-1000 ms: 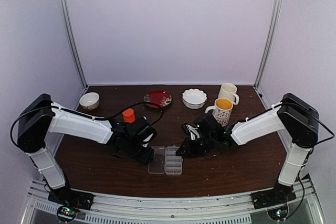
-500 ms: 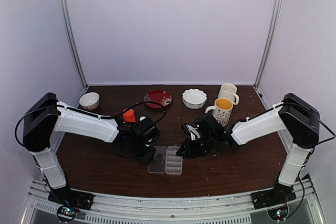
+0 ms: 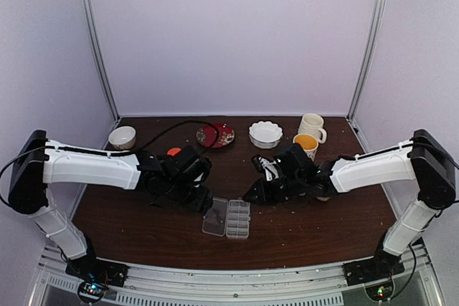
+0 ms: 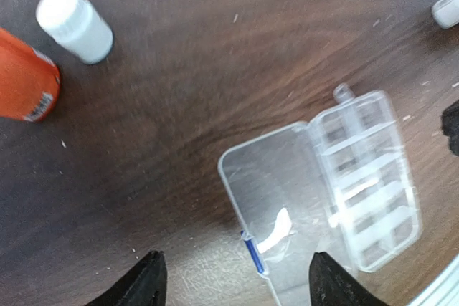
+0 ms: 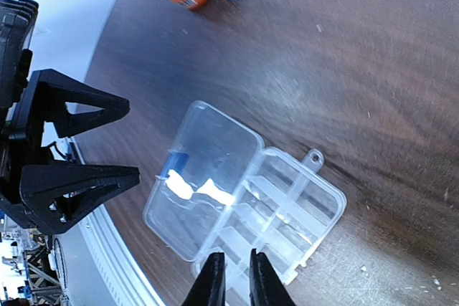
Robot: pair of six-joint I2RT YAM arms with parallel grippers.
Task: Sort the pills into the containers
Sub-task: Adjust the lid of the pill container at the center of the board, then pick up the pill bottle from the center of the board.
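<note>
The clear pill box (image 3: 228, 218) lies open near the table's front, its lid (image 4: 269, 184) flat to the left of the two rows of containers (image 4: 366, 177). The containers (image 5: 287, 213) look empty. No pills show clearly; only tiny pale specks (image 4: 235, 17) dot the wood. My left gripper (image 4: 233, 288) stands open above the lid's blue latch (image 4: 254, 256), touching nothing. It appears again at the left in the right wrist view, the left gripper (image 5: 134, 141). My right gripper (image 5: 235, 277) hovers over the box's far edge, shut to a narrow slit, nothing visible between its fingers.
An orange bottle (image 4: 25, 77) and a small white bottle (image 4: 75, 23) stand left of the box; another white bottle (image 4: 448, 8) is beyond it. At the back are a small bowl (image 3: 122, 137), a red plate (image 3: 215, 135), a white bowl (image 3: 265, 134) and two mugs (image 3: 308, 137).
My left gripper has opened wider and drawn back up-left from the lid. The right arm has risen slightly. The box has stayed put.
</note>
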